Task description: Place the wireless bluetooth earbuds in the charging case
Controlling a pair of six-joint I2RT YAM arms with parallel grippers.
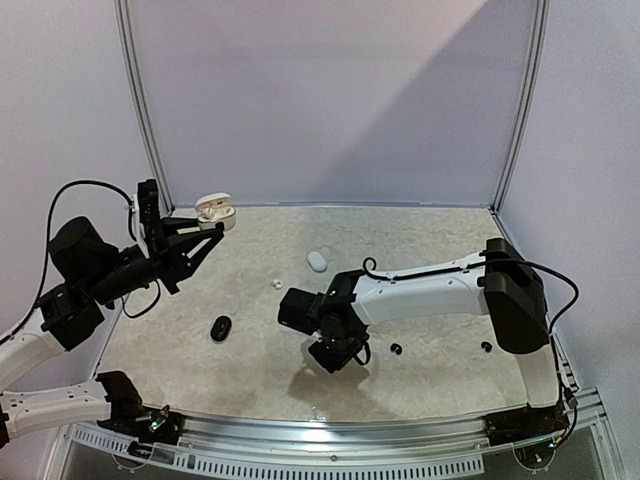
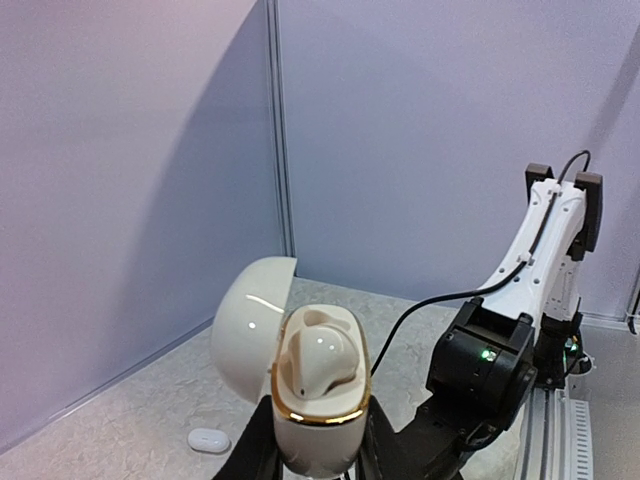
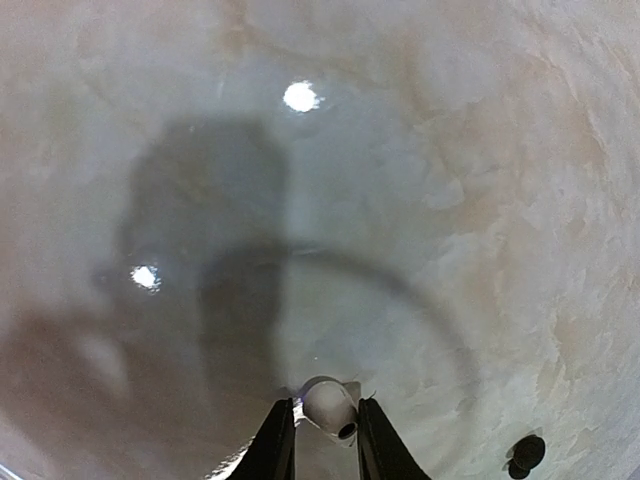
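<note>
White open case (image 2: 318,400): pebble-shaped, gold rim, lid (image 2: 250,330) swung back to the left; held up in the air at the far-left corner, well above the tabletop (image 1: 430,250).
Inside the case: a rounded white form sits in the well; whether bud or moulding cannot be told.
Left hand (image 2: 318,452): clamped tight on the lower body of the open case, one finger on each side; the case stands upright between them.
Right hand (image 3: 325,420): fingers narrowed around a white earbud (image 3: 330,405) — the bud is between the part-open tips, not yet pinched, its dark nozzle end pointing down-right.
Right hand, position: low over the tabletop, near the front centre, well apart from the open case.
Loose white earbud (image 1: 276,284): lying on the tabletop, left of the right arm.
Black earbuds: one (image 1: 396,349) just right of the right hand, another (image 1: 486,347) farther right by the arm's base link — both on the marbled surface.
Black case (image 1: 221,328): closed, flat on the tabletop, front left.
Closed white case (image 1: 317,261): on the tabletop, toward the back centre.
</note>
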